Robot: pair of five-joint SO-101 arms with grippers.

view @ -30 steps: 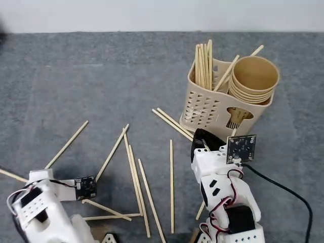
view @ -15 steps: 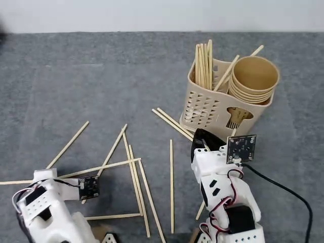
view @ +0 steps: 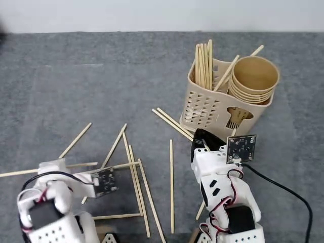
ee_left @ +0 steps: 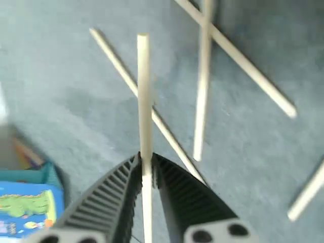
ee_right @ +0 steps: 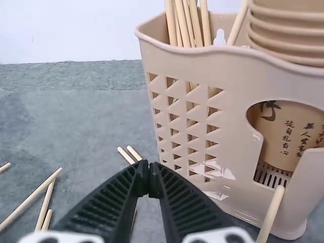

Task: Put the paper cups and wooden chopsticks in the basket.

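Observation:
My left gripper (ee_left: 146, 161) is shut on a wooden chopstick (ee_left: 143, 91), which juts out past its tips above the grey mat. From above, that chopstick (view: 126, 163) lies across the left arm (view: 50, 202) at the front left. Several loose chopsticks (view: 171, 182) are scattered over the mat's middle and left. The beige basket (view: 202, 109) stands at the back right with stacked paper cups (view: 253, 76) and several chopsticks (view: 204, 63) inside. My right gripper (ee_right: 148, 172) is shut with nothing in it, just in front of the basket (ee_right: 202, 101) and apart from it.
A black cable (view: 288, 192) runs from the right arm over the mat's right side. Two chopsticks (view: 174, 124) lie close to the basket's left foot. A colourful blue box (ee_left: 25, 202) shows at the mat's edge beside the left gripper.
The left arm has shut its gripper on the chopstick and lifted it, and the stick lies nearly sideways. The right arm has kept still.

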